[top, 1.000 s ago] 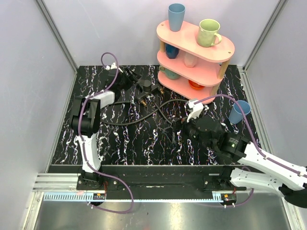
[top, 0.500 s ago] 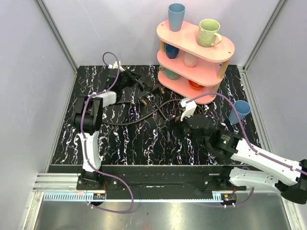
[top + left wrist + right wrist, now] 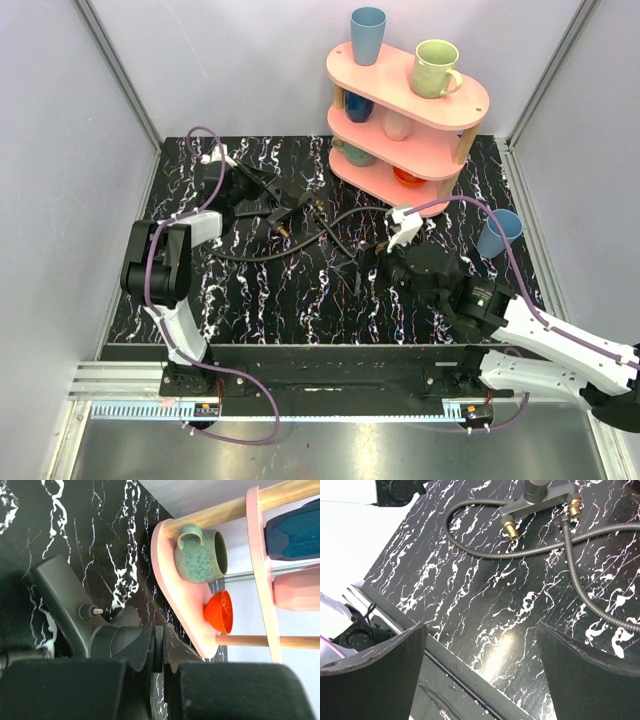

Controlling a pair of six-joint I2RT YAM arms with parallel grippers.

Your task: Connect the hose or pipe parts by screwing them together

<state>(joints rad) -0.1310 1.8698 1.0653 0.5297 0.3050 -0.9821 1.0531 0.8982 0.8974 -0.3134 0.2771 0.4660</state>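
Observation:
A black angular pipe part (image 3: 290, 193) with brass threaded fittings (image 3: 318, 206) lies at the back left of the marble table. My left gripper (image 3: 264, 190) is shut on a thin black edge of it. In the left wrist view the jaws (image 3: 158, 650) pinch that edge, with the part's body (image 3: 67, 602) to the left. Thin black hoses (image 3: 262, 255) loop across the table's middle. My right gripper (image 3: 365, 268) hovers open above the centre, holding nothing. In its wrist view the fingers (image 3: 375, 672) stand wide apart, the hoses (image 3: 485, 555) and the brass-tipped part (image 3: 540, 500) beyond them.
A pink three-tier shelf (image 3: 455, 95) with several cups and bowls stands at the back right, close to the held part; a teal mug (image 3: 200, 555) and orange bowl (image 3: 220, 611) sit on its lowest tier. A blue cup (image 3: 497, 233) stands right of my right arm. Grey walls enclose the table.
My left gripper has shut on the angular pipe part and dragged it left, away from the shelf. My right arm shifted left, then back; its jaws stayed open.

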